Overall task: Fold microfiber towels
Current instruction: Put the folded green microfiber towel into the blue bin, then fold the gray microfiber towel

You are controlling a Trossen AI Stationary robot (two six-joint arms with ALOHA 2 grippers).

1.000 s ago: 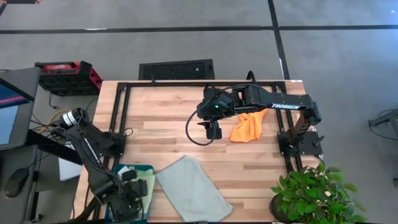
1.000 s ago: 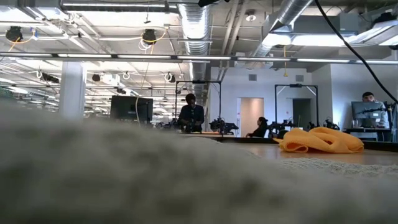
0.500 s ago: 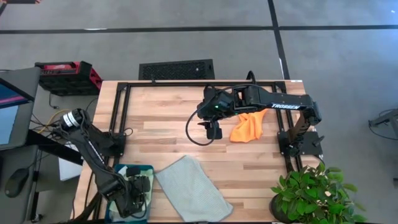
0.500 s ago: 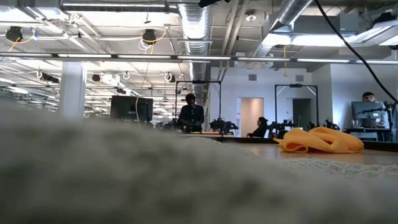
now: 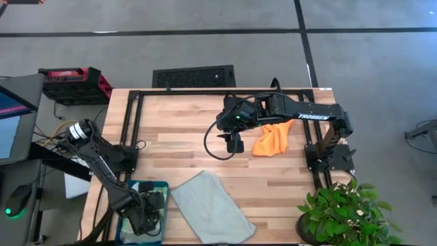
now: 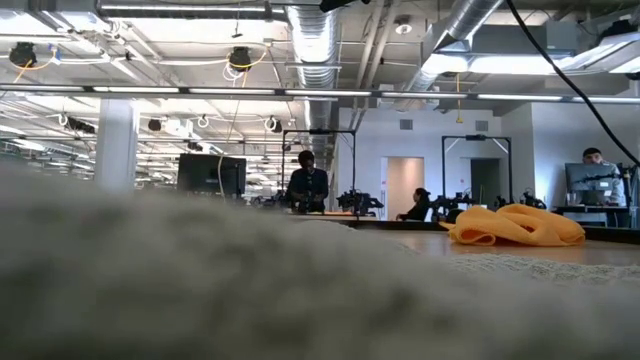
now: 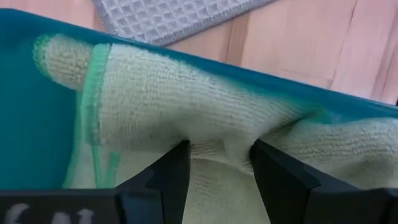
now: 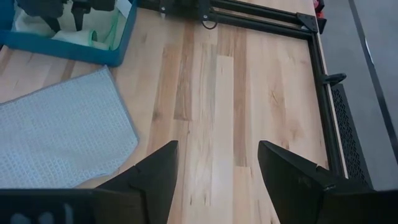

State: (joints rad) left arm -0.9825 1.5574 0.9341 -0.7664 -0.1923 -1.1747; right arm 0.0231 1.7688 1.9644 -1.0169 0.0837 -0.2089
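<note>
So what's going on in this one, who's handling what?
The left gripper is down in the teal bin at the table's near-left corner, its fingers parted around a fold of the light green towel. A grey-blue towel lies flat beside the bin. The right gripper hovers open over bare wood mid-table, with the crumpled orange towel next to that arm.

Wood table [image 5: 184,137] with a black frame [image 5: 134,116] along its far and side edges; teal bin [image 5: 134,186] at the near-left corner, potted plant [image 5: 338,212] at the near-right. Off-table: red-and-black case [image 5: 72,83] far left, dark floor vent [image 5: 193,76] past the far edge, monitor [image 5: 13,116] at left. Low view: a person [image 6: 307,187] stands in the room behind, another [image 6: 594,157] far right.
</note>
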